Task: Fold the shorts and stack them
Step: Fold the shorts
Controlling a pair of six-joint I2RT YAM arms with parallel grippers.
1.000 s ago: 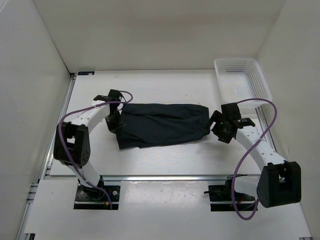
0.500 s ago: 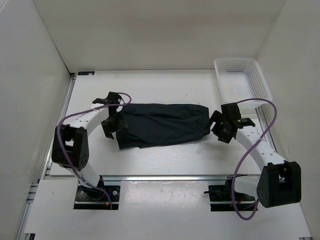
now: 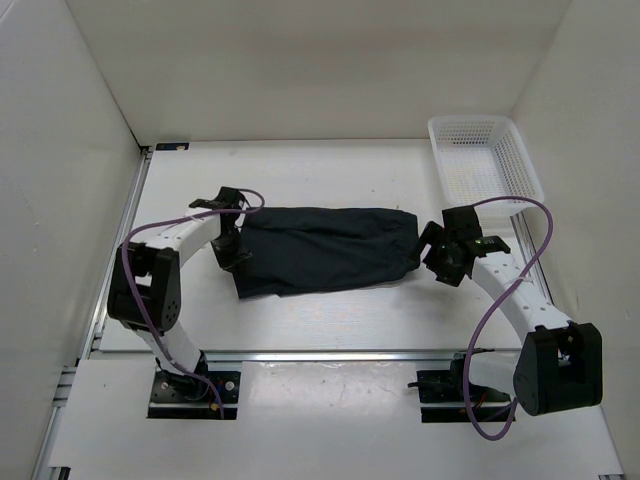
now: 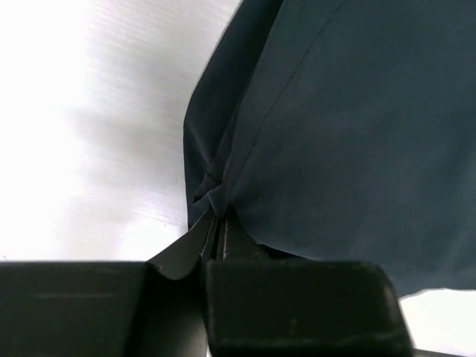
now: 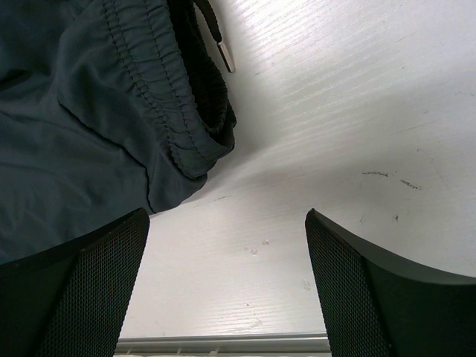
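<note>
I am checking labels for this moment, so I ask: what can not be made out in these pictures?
Top view: the tips of the left gripper, black against the dark shorts.
Left wrist view: most of the shorts, cut off by the top and right edges.
Right wrist view: the upper end of the drawstring, cut off by the top edge.
All views: the lower layers of the shorts, covered by the top fabric.

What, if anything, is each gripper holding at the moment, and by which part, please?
The left gripper pinches the shorts by a bunched fold at their left-end edge. The right gripper is open near the waistband, holding nothing.
</note>
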